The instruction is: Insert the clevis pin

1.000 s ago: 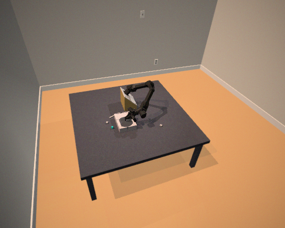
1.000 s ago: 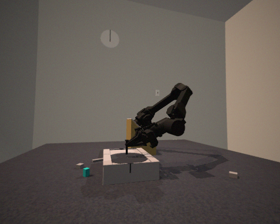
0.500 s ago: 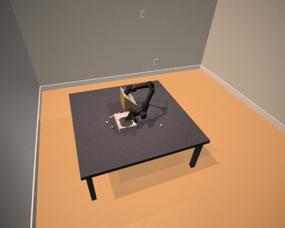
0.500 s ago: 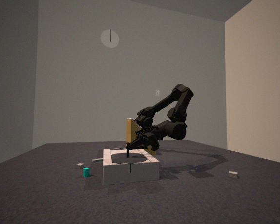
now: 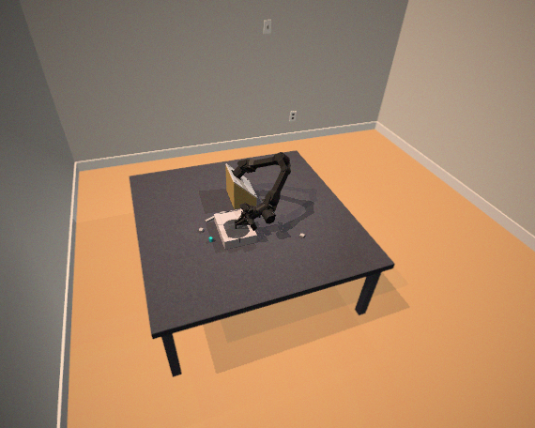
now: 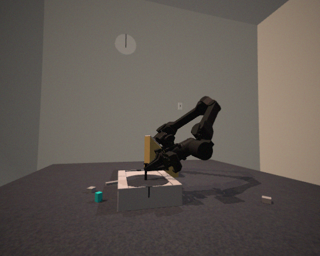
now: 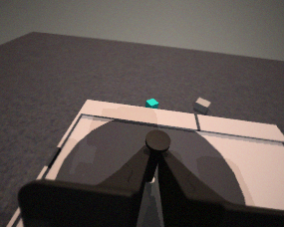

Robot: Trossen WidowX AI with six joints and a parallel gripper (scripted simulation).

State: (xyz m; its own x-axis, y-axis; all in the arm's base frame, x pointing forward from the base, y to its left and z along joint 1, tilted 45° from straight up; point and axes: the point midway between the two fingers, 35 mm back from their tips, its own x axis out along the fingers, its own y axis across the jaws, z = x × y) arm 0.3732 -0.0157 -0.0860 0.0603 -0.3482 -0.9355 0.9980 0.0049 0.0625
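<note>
At the center of the top view, a pale, rimmed tray [image 5: 220,221] [image 6: 135,197] [image 7: 120,112] rests on a dark table [image 5: 264,277] [image 6: 158,233] [image 7: 40,75]. Contents: one wide gray disc [image 5: 242,233] [image 6: 156,183] [image 7: 204,159], lying flat within the rim. The pin [image 5: 236,225] [image 6: 145,175] [image 7: 157,141] is above the disc's middle, near upright, head uppermost. Whether its lower tip has entered the disc's hole cannot be determined.

The claw [image 5: 237,223] [image 6: 145,168] [image 7: 153,151] is nearly closed, its fingers clamped on the pin just under the head. It reaches in low from the right side in the exterior view.

Loose items: a teal block [image 5: 211,238] [image 6: 98,197] [image 7: 151,103] and a small pale block [image 5: 201,230] [image 6: 91,189] [image 7: 202,105] lie left of the tray in the top and exterior views. A white bar [image 5: 210,219] [image 6: 112,183] extends by the tray's left side. A yellow-sided panel [image 5: 242,199] [image 6: 147,149] stands behind the tray.

View comparison: the wrist view shows the round pin head face-on, and a small pale spot beneath the fingers. The exterior view alone shows a round wall clock [image 6: 125,44], upper left. The wall outlet [image 5: 293,115] appears in the top and exterior views. A second pale block [image 5: 302,235] [image 6: 266,199], at right, is outside the wrist view.
</note>
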